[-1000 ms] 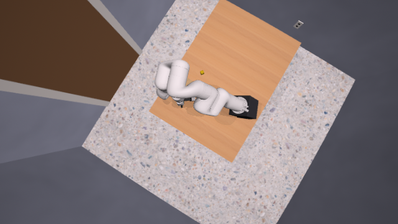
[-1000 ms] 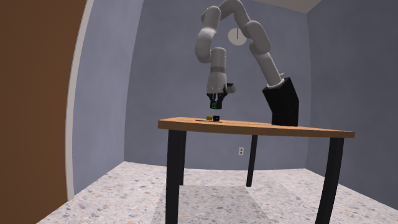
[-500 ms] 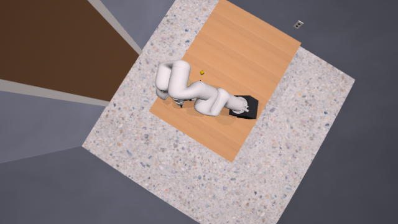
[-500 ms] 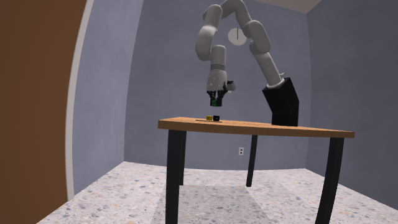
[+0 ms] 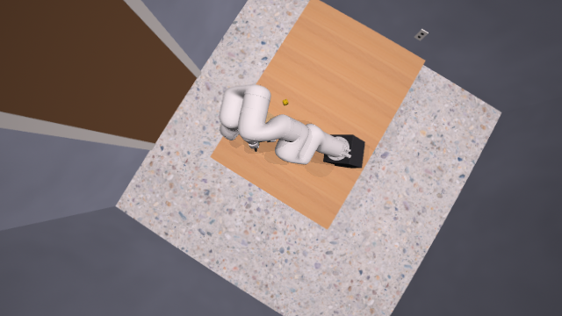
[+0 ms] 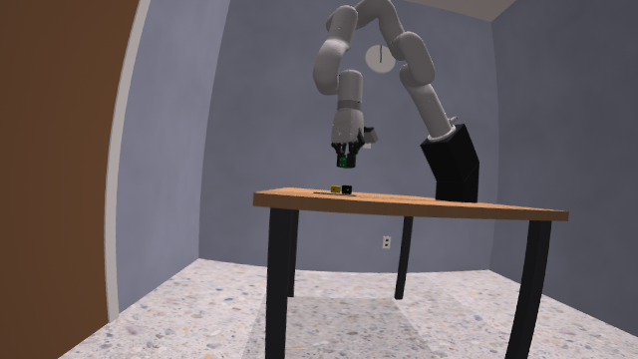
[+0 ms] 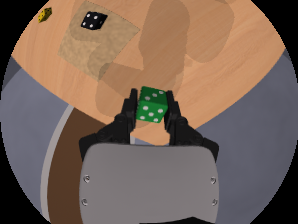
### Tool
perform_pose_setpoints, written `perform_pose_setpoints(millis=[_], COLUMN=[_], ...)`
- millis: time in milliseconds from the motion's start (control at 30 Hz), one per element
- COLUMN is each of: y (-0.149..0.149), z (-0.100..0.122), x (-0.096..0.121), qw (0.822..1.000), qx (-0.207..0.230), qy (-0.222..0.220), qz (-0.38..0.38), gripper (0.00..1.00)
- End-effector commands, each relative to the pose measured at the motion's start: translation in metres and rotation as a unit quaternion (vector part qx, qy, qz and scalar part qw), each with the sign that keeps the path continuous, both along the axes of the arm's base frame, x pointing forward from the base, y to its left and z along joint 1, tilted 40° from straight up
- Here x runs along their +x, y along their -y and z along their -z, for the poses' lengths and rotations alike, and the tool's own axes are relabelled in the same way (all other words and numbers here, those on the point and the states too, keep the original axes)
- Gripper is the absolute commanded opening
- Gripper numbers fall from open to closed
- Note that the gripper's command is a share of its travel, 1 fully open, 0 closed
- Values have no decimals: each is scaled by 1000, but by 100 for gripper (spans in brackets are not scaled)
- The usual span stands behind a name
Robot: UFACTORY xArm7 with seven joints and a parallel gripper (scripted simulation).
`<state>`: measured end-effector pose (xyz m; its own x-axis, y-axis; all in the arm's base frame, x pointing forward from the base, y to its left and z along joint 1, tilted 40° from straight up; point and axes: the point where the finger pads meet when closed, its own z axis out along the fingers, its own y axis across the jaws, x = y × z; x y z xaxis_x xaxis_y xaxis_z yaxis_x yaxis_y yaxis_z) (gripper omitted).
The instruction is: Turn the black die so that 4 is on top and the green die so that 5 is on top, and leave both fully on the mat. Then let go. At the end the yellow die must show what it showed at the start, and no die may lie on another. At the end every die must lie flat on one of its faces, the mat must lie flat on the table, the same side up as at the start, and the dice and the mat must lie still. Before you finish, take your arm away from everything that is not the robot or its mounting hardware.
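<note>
My gripper (image 7: pixel 151 98) (image 6: pixel 345 162) is shut on the green die (image 7: pixel 152 106) (image 6: pixel 343 162) and holds it well above the table, near the table's edge. The black die (image 7: pixel 93 20) (image 6: pixel 346 188) lies on the tan mat (image 7: pixel 79 48), a face with several white pips up. The yellow die (image 7: pixel 44 14) (image 6: pixel 335 188) (image 5: pixel 285 102) lies on the bare wood just beyond the mat's far corner. In the overhead view the arm hides the gripper, the mat and the black die.
The wooden table (image 5: pixel 334 88) (image 6: pixel 449 205) carries the arm's black base (image 5: pixel 353 151) (image 6: pixel 453 165) at one side. The table's edge runs close under the gripper, with the blue-grey wall and brown door beyond it.
</note>
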<state>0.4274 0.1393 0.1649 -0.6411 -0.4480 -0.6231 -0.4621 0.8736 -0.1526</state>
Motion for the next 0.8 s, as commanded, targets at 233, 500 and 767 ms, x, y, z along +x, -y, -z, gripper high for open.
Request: perform_pose_setpoints(millis=[233,500,767], y=[1,2,3], z=[-3,-8,-11], x=[-3,-7,-9], qw=[1000,1000,1000], qx=[0,0,0], qy=[0,0,0], qz=[-1,0,0], gripper=[27,27,27])
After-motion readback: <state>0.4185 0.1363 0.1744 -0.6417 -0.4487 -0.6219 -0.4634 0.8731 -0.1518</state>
